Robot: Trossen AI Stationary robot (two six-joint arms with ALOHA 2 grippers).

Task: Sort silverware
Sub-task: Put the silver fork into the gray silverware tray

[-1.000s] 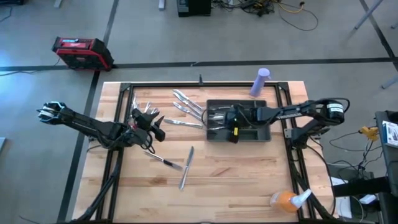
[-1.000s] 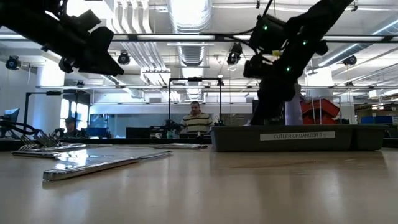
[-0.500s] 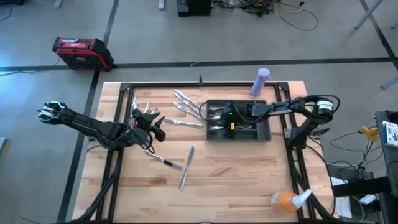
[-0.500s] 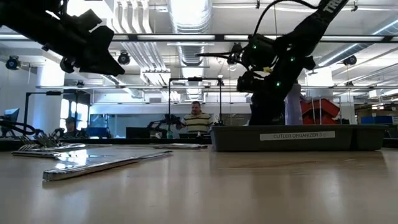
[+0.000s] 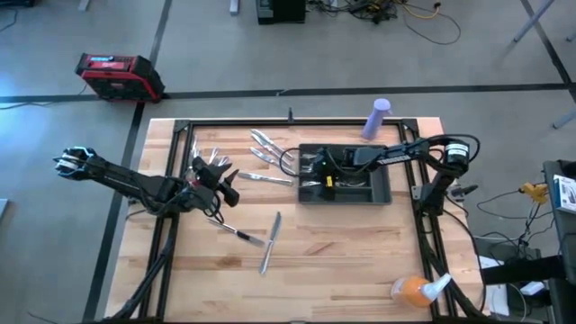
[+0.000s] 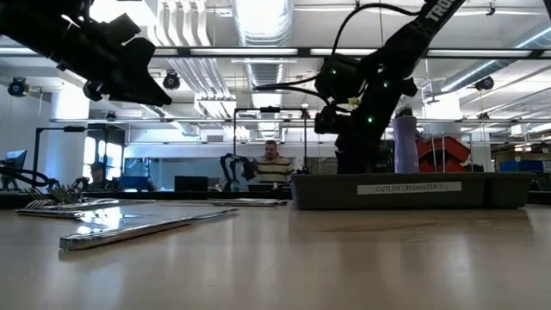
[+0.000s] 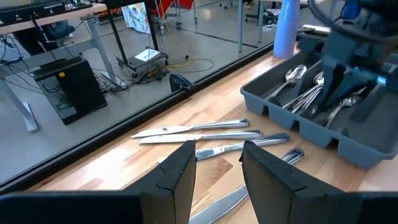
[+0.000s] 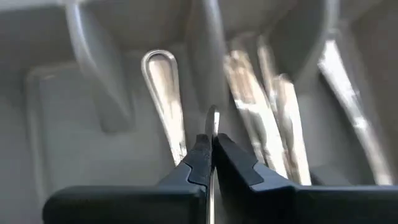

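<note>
**A:** What is the right gripper [image 8: 211,146] doing?

**B:** Its fingers are pinched together on a thin piece of silverware [image 8: 212,121], seen edge-on, so I can't tell fork, knife or spoon. It hangs over the dark grey tray [image 5: 378,191], above the compartments at the tray's left end.

**A:** And what lies in the tray?

**B:** Several pieces already, handles up: a rounded handle [image 8: 163,93] in one slot, a cluster of handles [image 8: 264,106] in the slot beside it.

**A:** The left gripper [image 7: 216,171]?

**B:** Fingers parted, nothing between them, held above the table [image 5: 342,261] well to the left of the tray. Four knives [image 7: 205,132] lie on the wood between it and the tray. More pieces [image 5: 265,236] lie loose further out, left of the tray and nearer the table's front edge.
</note>
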